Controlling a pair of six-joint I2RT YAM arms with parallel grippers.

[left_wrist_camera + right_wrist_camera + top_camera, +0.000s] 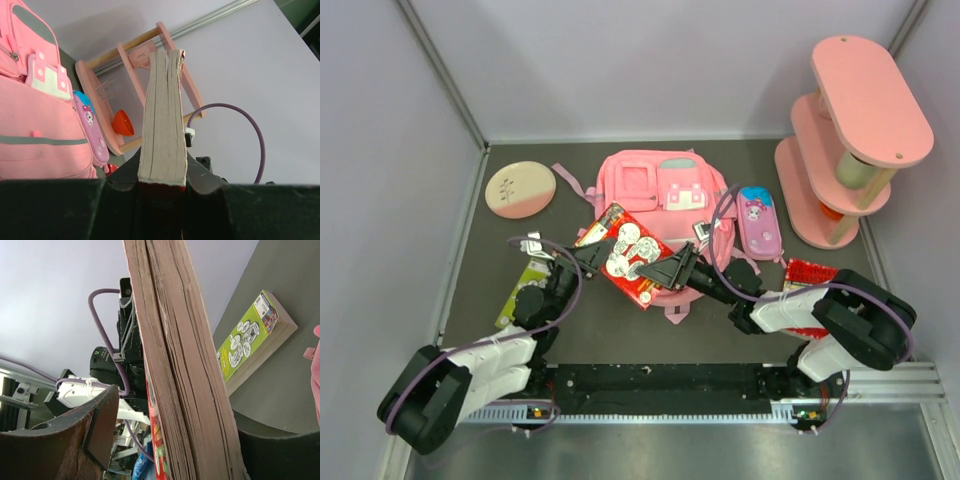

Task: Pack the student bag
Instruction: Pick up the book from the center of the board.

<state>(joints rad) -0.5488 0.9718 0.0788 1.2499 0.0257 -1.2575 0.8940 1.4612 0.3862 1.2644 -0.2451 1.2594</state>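
The pink student bag (655, 190) lies flat in the middle of the table, front up; it also shows in the left wrist view (40, 140). A thick red book (625, 255) is held over the bag's near edge. My left gripper (588, 256) is shut on the book's left end, page edges up in its wrist view (162, 115). My right gripper (678, 268) stands at the book's right end. In the right wrist view the book (175, 365) is between its jaws; the left finger (97, 430) stands apart from the cover.
A green book (520, 293) lies left of the left arm, also in the right wrist view (250, 340). A pink pencil case (760, 222) lies right of the bag, a pink tiered shelf (850, 140) back right, a round pink disc (520, 188) back left, another red book (810, 275) by the right arm.
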